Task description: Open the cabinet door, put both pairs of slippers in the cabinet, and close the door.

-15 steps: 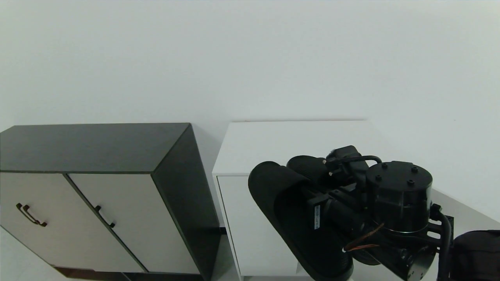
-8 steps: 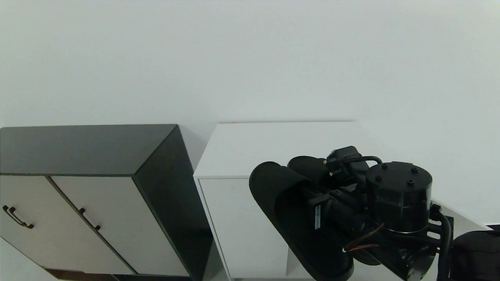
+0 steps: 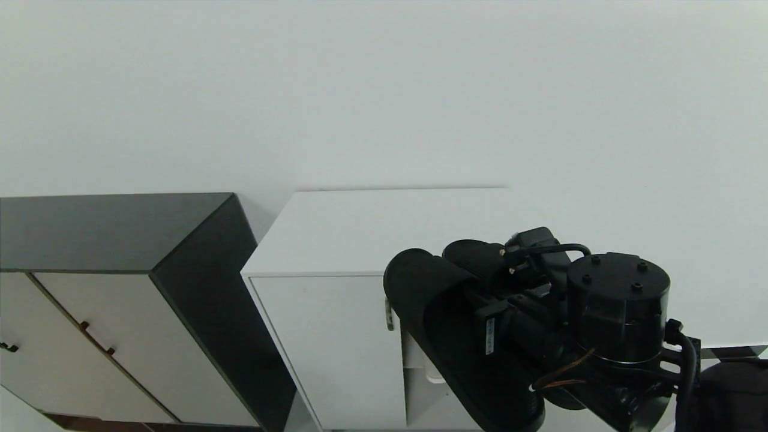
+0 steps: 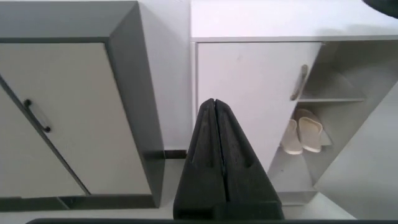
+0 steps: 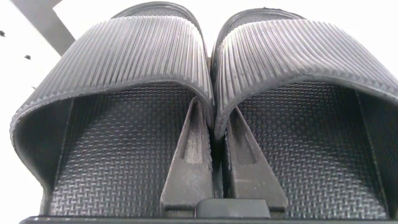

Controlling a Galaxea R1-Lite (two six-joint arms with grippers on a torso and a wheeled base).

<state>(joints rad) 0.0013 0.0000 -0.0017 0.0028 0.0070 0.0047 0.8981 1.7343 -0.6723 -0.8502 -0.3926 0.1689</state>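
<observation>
The right claw (image 5: 214,158) is clamped on a pair of black ribbed rubber slippers (image 5: 149,68). Its two fingers (image 5: 189,162) reach into the foot openings, one in each shoe, and pinch the adjoining inner straps together between them. In the head view this pair (image 3: 444,324) hangs in the air on the robot's right, toes pointing up and away, in front of the white cabinet (image 3: 384,222) and covering part of its front.

The left claw (image 4: 215,143) is fully closed, finger against finger, with nothing between them. It is aimed towards the front of the white cabinet (image 4: 249,81).

One door panel of that cabinet is closed and carries a slim metal handle (image 4: 300,81) along its edge. The compartment beside the handle stands open, with shelves showing inside. A pair of cream slippers (image 4: 303,132) lies side by side on a lower shelf there, toes pointing inward, beneath an upper shelf (image 4: 329,98).

Just beside the white cabinet, on the robot's left, stands a dark-topped cabinet with cream doors (image 3: 108,228), both closed, each with a black bar handle (image 4: 37,116). Both cabinets back onto a plain white wall (image 3: 384,90).
</observation>
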